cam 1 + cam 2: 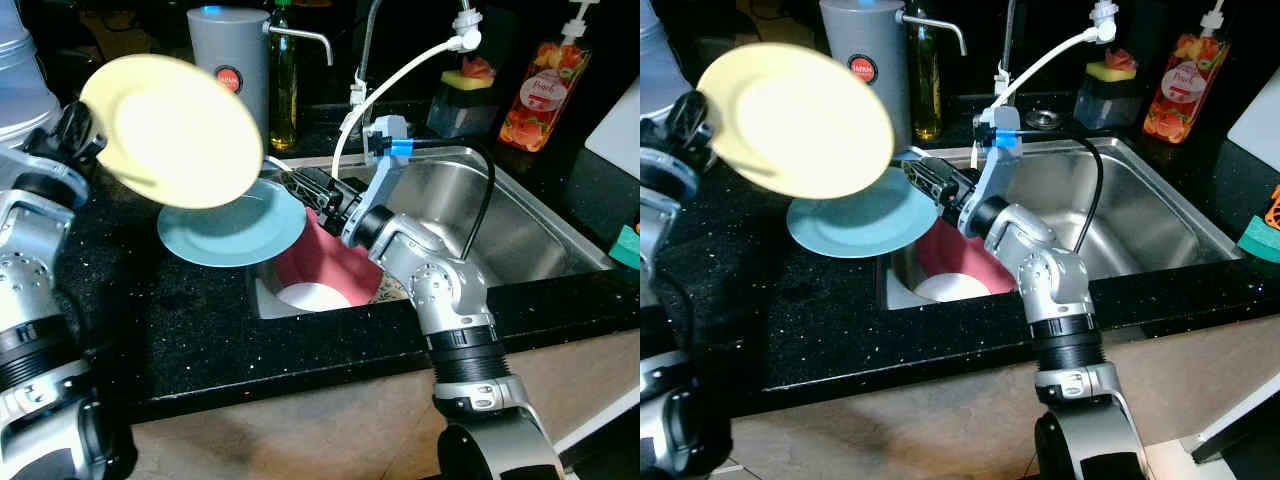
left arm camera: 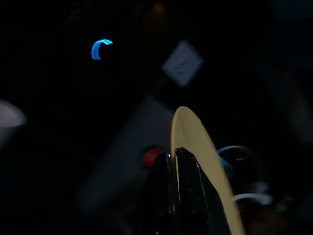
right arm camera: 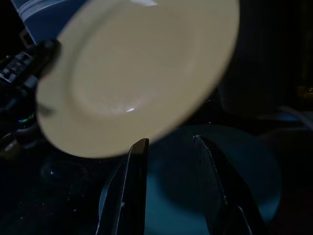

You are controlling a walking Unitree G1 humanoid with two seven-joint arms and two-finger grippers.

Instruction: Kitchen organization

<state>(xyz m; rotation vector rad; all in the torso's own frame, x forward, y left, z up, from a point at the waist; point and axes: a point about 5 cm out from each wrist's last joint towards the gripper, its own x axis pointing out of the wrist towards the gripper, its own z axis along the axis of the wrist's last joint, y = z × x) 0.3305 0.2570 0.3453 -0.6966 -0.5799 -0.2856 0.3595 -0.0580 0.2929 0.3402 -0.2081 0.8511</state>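
My left gripper [image 1: 82, 128] is shut on the rim of a pale yellow plate [image 1: 172, 130] and holds it tilted in the air above the counter. In the left wrist view the fingers [image 2: 183, 186] pinch that plate's edge [image 2: 195, 142]. Under it, a light blue plate [image 1: 235, 228] lies flat on the black counter beside the sink. My right gripper [image 1: 290, 182] reaches over from the sink side to the blue plate's right rim. Its fingers [image 3: 138, 166] stand open with nothing between them, and the blue plate [image 3: 244, 186] lies just beyond.
The steel sink [image 1: 530, 235] holds a pink bowl [image 1: 330, 262] and a white dish [image 1: 312, 296]. Behind stand a grey canister [image 1: 228, 55], an oil bottle [image 1: 283, 85], a faucet with a white hose [image 1: 400, 75], a sponge holder [image 1: 465, 95] and a peach soap bottle [image 1: 540, 95].
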